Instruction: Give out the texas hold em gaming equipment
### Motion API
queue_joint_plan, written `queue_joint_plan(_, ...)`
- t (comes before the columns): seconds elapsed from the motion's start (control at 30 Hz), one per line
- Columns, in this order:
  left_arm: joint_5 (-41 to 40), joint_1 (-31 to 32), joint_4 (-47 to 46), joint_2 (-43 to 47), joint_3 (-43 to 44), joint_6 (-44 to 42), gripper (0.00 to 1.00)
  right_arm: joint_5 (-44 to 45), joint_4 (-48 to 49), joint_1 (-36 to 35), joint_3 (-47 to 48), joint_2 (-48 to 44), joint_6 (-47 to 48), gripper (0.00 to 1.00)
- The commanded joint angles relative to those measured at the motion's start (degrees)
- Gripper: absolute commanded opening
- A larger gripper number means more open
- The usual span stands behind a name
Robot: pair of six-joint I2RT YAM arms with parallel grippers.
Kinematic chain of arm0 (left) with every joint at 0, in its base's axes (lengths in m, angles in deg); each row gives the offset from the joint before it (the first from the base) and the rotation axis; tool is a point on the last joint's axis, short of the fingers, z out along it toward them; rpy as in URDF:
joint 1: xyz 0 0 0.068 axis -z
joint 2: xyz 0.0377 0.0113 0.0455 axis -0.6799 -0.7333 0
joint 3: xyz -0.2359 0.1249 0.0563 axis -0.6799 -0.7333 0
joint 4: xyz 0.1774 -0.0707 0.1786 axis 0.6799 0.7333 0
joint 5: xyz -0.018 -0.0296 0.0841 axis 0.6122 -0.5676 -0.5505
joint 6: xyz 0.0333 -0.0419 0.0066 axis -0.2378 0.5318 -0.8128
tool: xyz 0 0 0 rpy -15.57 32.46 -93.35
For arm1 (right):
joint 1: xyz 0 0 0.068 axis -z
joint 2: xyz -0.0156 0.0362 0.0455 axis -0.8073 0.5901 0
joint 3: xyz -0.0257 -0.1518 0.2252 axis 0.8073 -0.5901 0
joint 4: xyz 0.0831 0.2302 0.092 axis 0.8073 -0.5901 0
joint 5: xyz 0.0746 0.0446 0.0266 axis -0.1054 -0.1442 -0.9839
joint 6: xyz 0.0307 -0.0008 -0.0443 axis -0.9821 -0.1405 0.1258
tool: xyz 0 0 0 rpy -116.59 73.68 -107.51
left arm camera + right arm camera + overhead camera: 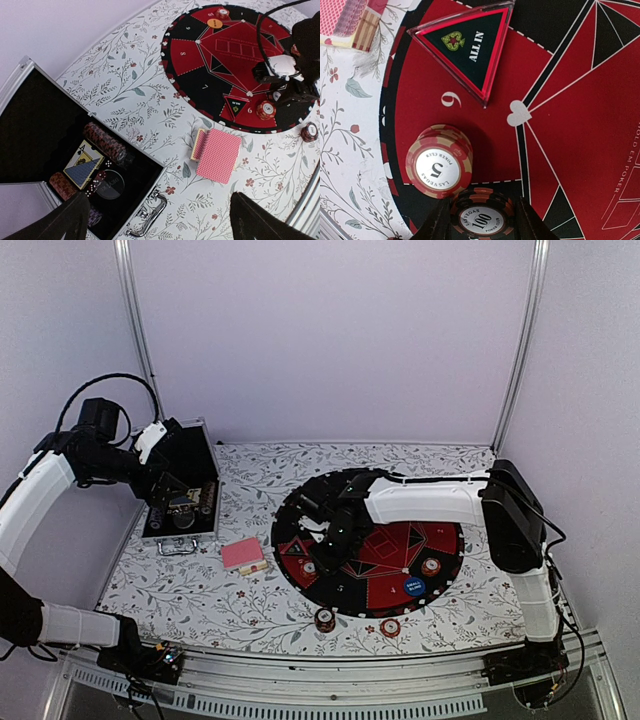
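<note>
1 blue disc (414, 587), 1 orange disc (215, 23)

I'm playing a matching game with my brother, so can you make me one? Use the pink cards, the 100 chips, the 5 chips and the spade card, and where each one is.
Things:
1. pink cards
2. 100 chips
3. 5 chips
4. spade card

Places:
A. inside the open case
B. between the fingers of the right hand
C. on the flowery cloth, beside the mat
D. on the mat's red field, next to the ALL IN triangle

Pairs: 1-C, 2-B, 3-D, 4-A
</note>
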Motion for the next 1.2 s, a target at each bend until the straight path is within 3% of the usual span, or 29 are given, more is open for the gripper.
queue_joint_plan(0.0, -0.17, 0.64, -0.14, -0.20, 1.29, -0.55, 1.00, -0.71, 1.99, 0.72, -0.81, 1.54, 0.43, 0.34)
queue_joint_plan(0.4, -0.29, 0.64, -0.09, -0.03, 1.07, -0.61, 1.00, -0.36, 2.68, 0.82, -4.18, -0.90, 0.06, 0.35)
queue_joint_plan(1.17, 0.21, 0.63, -0.15, -0.52, 1.32, -0.53, 1.00, -1.21, 1.12, 0.82, -1.34, -5.34, -0.36, 0.36)
